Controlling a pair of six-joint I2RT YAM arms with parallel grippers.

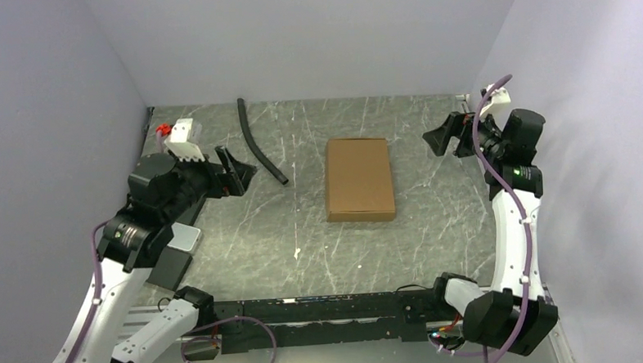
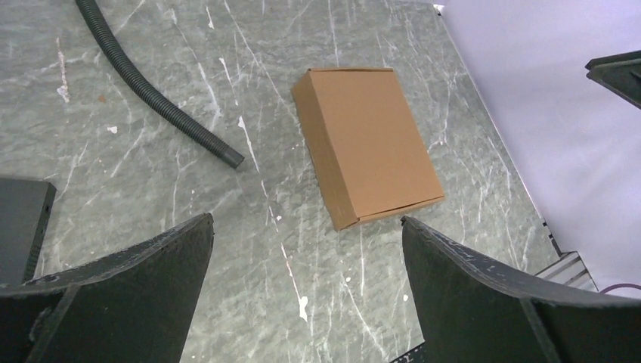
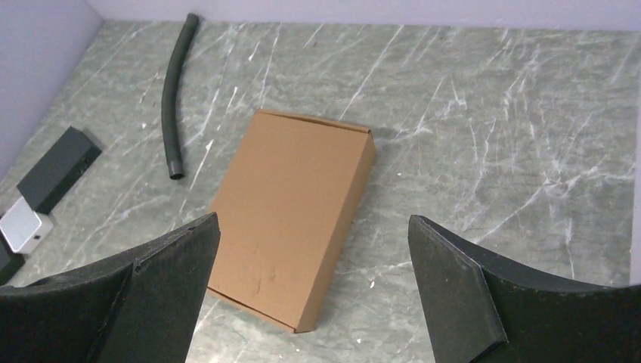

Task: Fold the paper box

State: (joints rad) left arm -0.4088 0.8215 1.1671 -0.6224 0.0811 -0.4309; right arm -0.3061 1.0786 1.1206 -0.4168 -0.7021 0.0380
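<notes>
Centrally on the grey marbled tabletop (image 1: 435, 226), the paper box (image 1: 359, 180) is lying flat as a closed, shallow brown cardboard mailer, its long sides running away from the arm bases. In the left wrist view the paper box (image 2: 366, 144) is showing its plain top and one low side wall, with a thin lid seam along the near short end. The right wrist view is showing the same box (image 3: 291, 215) from the other side, flat on the stone and touching nothing else.

The left gripper (image 1: 234, 173) is hanging above the tabletop to the left of the box and well apart from it, pointing toward it. Its jaws are standing spread wide with nothing between them, and the left wrist view is looking past the left gripper (image 2: 306, 221) to bare stone and the box beyond. The right gripper (image 1: 439, 139) is hovering to the right of the box near its far end, also apart from it. From the right wrist, the right gripper (image 3: 314, 219) is likewise gaping wide and carrying nothing.

A black corrugated hose (image 1: 259, 142) is lying on the tabletop left of the box, clear of it. A black block (image 3: 59, 168) and a silver block (image 3: 21, 223) are sitting near the left edge.
</notes>
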